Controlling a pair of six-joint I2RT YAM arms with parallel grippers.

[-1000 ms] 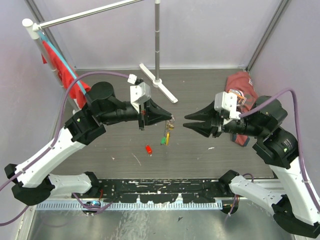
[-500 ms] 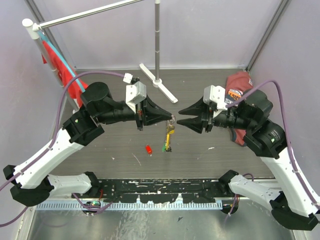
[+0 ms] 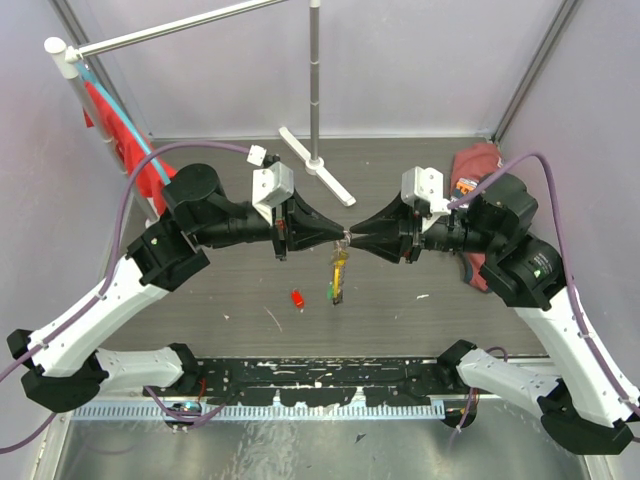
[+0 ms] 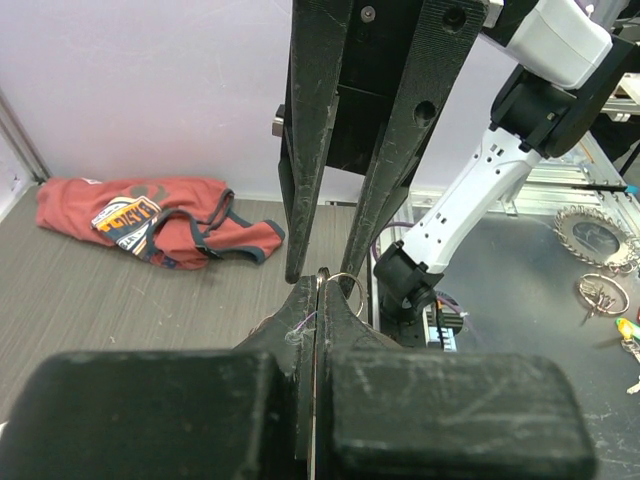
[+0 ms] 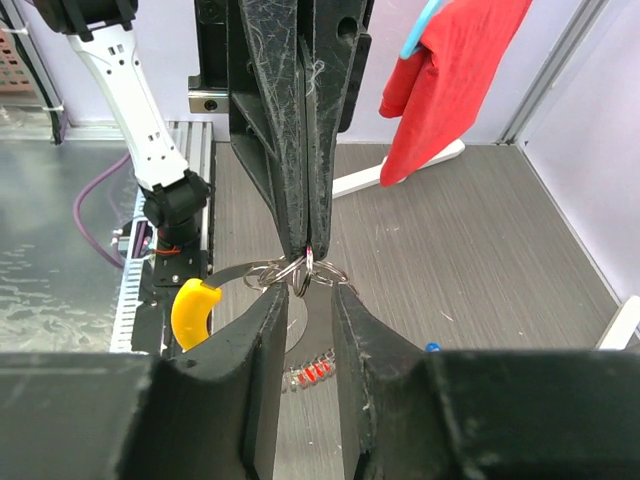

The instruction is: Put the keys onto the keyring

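Table [image 3: 400,310] holds a red key [image 3: 297,298] and red cloth [image 3: 478,165].

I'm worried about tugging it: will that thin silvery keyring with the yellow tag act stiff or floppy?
Probably floppy: the thin silvery keyring hangs limp from the left fingers, curved yellow tag dangling below. Likely light: a fingertip pinch carries it. Thin metal may slip.

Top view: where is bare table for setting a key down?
Free: table between the red key and the left arm; also the far strip between the stand base and the folded red cloth. Crowded: the centre, where left fingers and right fingers meet at the keyring.
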